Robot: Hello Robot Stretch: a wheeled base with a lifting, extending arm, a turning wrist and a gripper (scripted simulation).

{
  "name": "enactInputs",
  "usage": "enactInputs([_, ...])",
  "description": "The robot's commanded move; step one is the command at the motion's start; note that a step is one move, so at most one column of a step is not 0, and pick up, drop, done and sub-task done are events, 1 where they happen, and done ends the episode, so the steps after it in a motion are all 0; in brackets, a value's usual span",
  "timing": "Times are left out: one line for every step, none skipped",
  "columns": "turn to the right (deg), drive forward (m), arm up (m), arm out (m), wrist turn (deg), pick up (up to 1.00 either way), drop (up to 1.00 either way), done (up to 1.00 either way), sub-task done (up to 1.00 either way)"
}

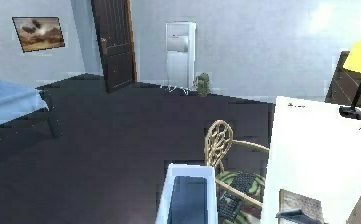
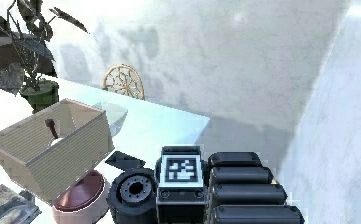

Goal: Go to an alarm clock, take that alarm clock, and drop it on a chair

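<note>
I see the gripper (image 2: pixel 134 192) low over the white desk (image 2: pixel 173 125); I can't tell its state or whether it holds anything. 1 table lamp and a flat dark item (image 2: pixel 123 160) crowd it. The wicker chair (image 2: pixel 123 80) stands at the desk's far edge, near a potted plant (image 2: pixel 28 55). I can't tell which blob is the alarm clock.

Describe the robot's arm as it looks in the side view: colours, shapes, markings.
The arm is a stack of black rounded blocky segments. At its end sits a white square marker with a black pattern, and left of that a round black ringed body, likely the pincer's.
</note>
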Motion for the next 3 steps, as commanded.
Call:
enactInputs([0.0, 0.00, 0.00, 0.14, 0.0, 0.00, 0.00, 0.00, 0.00])
enactInputs([0.0, 0.00, 0.00, 0.00, 45.0, 0.00, 0.00, 0.00, 0.00])
enactInputs([0.0, 0.00, 0.00, 0.00, 45.0, 0.00, 0.00, 0.00, 0.00])
